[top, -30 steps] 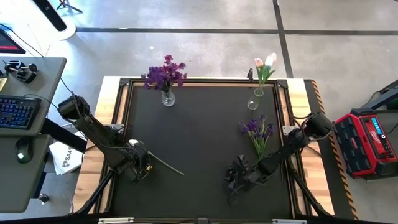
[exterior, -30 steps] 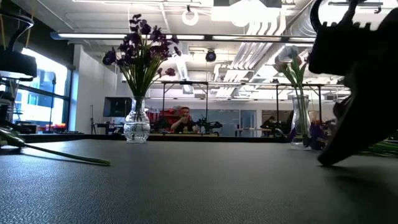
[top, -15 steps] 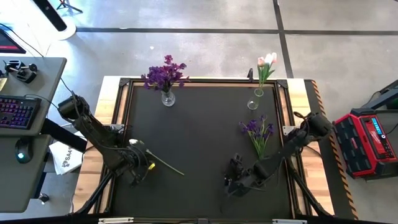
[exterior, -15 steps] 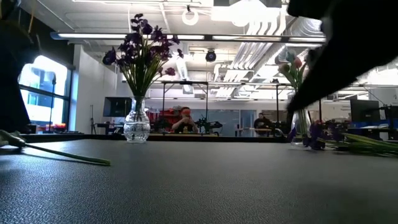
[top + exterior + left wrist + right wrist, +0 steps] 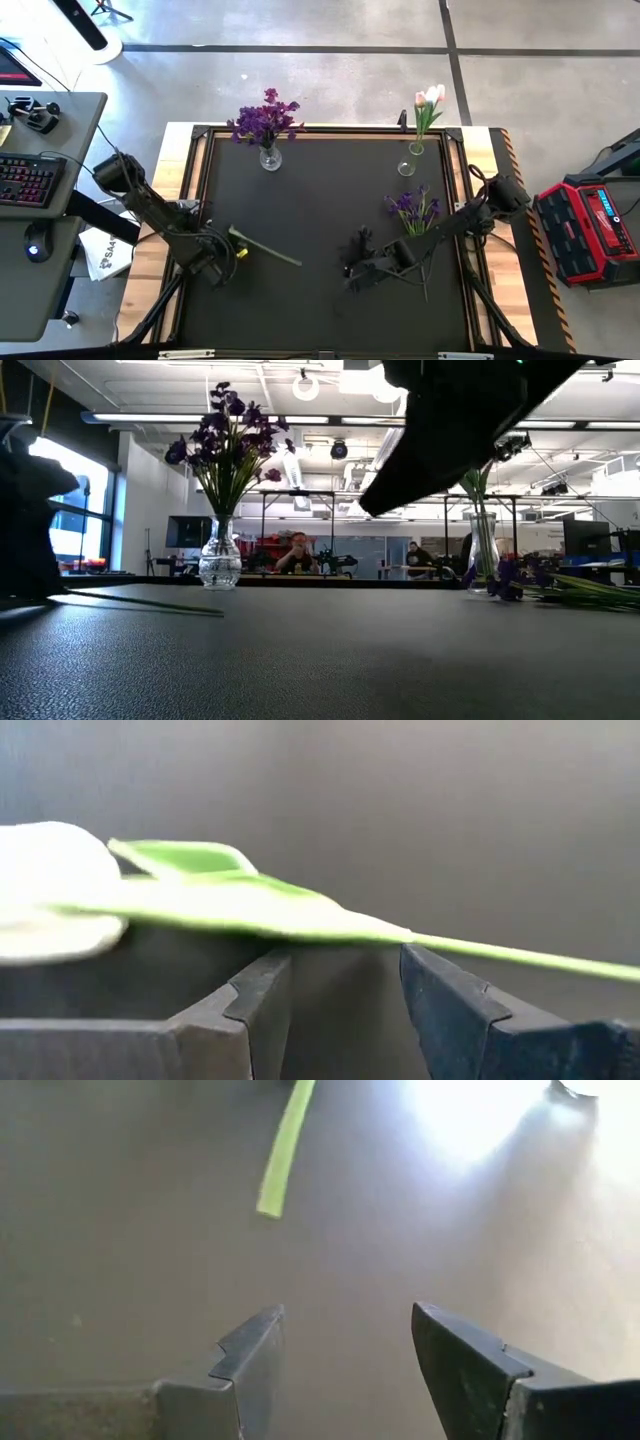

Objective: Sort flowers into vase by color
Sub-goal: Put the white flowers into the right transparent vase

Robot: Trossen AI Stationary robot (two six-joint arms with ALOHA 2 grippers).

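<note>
A white-headed flower [image 5: 265, 248] lies on the black mat, left of centre. Its head end is at my left gripper [image 5: 225, 258] and its green stem points toward the table's right. In the left wrist view the stem [image 5: 300, 915] crosses just past my open left fingers, with the white head [image 5: 50, 890] to one side. My right gripper [image 5: 352, 268] is open and hangs above the mat, right of centre; the stem's free end [image 5: 272, 1190] shows ahead of it. A bunch of purple flowers [image 5: 413, 212] lies flat on the mat near the right edge. My left gripper is open, with the stem [image 5: 400, 935] running across its fingertips near the head end. I cannot tell whether the fingers touch the stem. The flower lies along the mat.
A glass vase with purple blooms [image 5: 269, 155] stands at the far edge, left of centre. A second vase with pink and white tulips [image 5: 408, 163] stands at the far right. The mat's raised frame [image 5: 195, 200] borders the work area. People sit in the room beyond [image 5: 297, 555].
My right gripper has risen off the mat and moved toward the table's left and slightly toward the far edge, staying open. The white flower has shifted toward the far edge, and its stem now lies at a shallower slant beside my left gripper.
</note>
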